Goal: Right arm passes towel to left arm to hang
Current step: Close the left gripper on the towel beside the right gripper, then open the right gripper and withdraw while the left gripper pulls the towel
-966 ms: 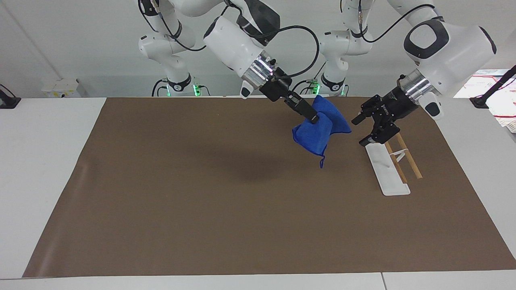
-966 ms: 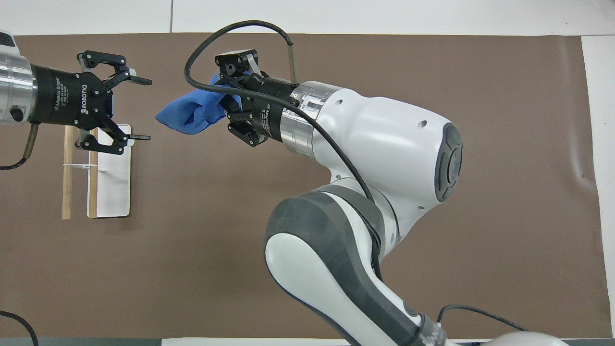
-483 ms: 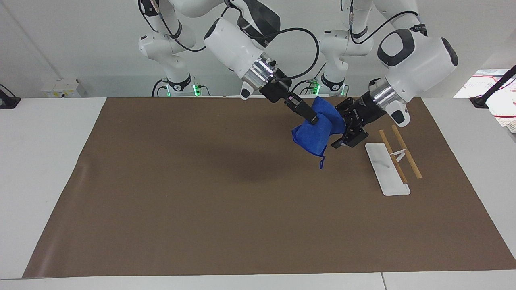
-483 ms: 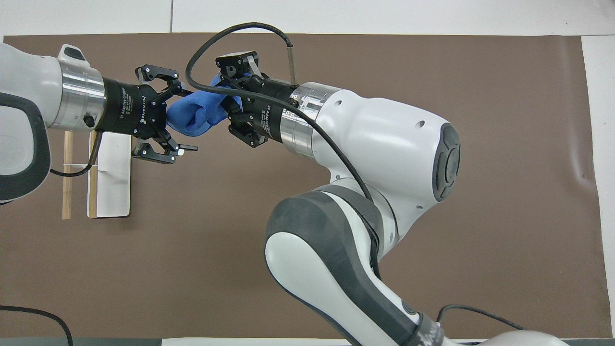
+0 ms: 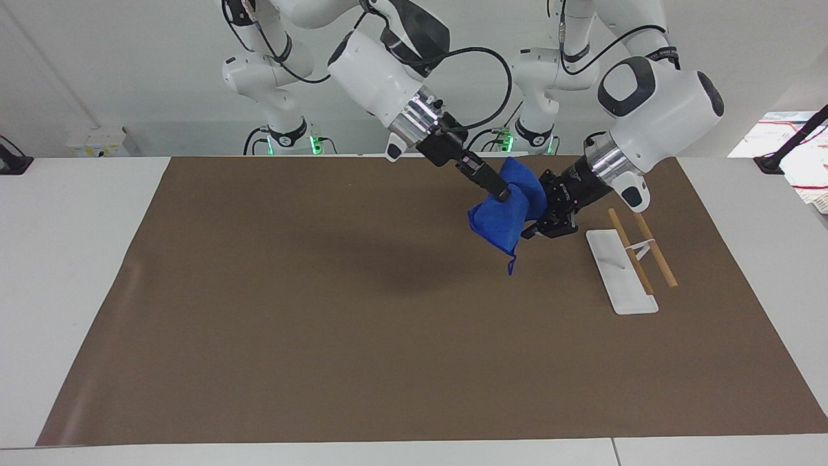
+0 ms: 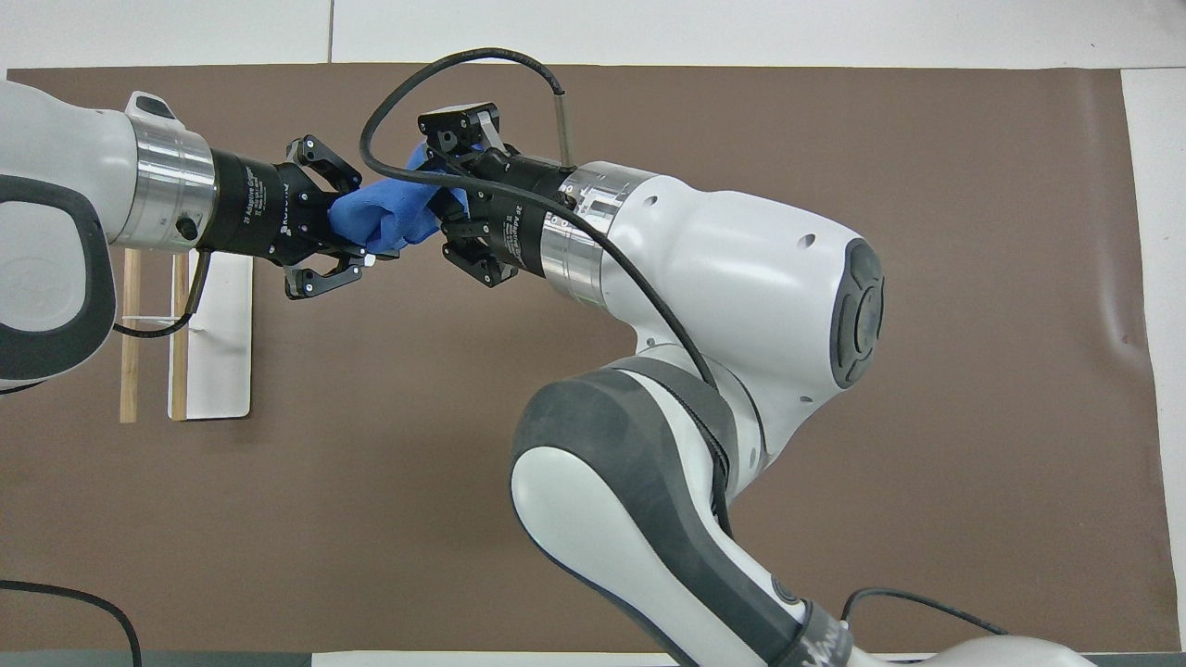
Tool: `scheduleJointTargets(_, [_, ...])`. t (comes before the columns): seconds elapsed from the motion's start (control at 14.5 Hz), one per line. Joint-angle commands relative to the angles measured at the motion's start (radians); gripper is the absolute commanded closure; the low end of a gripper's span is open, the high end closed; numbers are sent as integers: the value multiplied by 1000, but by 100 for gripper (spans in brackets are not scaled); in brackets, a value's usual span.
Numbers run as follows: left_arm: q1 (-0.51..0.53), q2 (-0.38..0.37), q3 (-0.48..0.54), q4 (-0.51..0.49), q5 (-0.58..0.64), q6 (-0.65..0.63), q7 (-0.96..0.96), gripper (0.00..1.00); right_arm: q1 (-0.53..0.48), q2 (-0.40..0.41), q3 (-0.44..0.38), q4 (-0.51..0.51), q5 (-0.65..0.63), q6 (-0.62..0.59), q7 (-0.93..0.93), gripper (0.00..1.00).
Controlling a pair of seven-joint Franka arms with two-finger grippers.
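Both arms are glossy white jointed shells with dark grey rounded joint caps: the right arm (image 6: 741, 278) carries a loose black cable looping from its wrist up over its gripper, and small round screw recesses dot its casing. Each forearm ends in a ribbed, polished silver wrist ring followed by a black cylindrical body; the one on the left arm (image 6: 56, 241) bears white lettering. The left gripper (image 6: 345, 219) and right gripper (image 5: 503, 191) are black, skeletal two-finger linkages with pale pivot screws.

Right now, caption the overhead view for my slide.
Mid-air handover: right gripper holds the towel while left gripper closes around its free end.
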Motion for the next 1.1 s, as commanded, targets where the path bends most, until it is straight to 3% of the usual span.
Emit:
scheduleJointTargets(0.0, [-2,-20,10,-15,-11,14,-7,100,-2,-10,4,-16,8,12,-13,100])
scheduleJointTargets(0.28, [7,-26,13,1,6,14,59,100,-2,-12,2,-16,8,12,-15,100])
scheduleJointTargets(0.48, [22,-34,12,4,128,20,154,100,-2,-12,2,-21,2,12,-29,100])
scheduleJointTargets(0.55, [24,-34,11,2,151,37,191,100,-2,-15,2,-28,1,12,-58,75])
scheduleJointTargets(0.62, [24,-34,11,2,164,44,218,100,-2,-18,1,-33,1,12,-91,43])
scheduleJointTargets(0.69, [26,-34,13,2,180,49,254,100,-2,-19,-2,-37,-2,12,-110,20])
scheduleJointTargets(0.83, [39,-36,12,2,286,52,312,100,-16,-29,-5,-65,-27,12,-160,2])
scheduleJointTargets(1.03, [44,-39,12,-2,442,67,323,100,-80,-59,-8,-154,-166,4,-345,0])
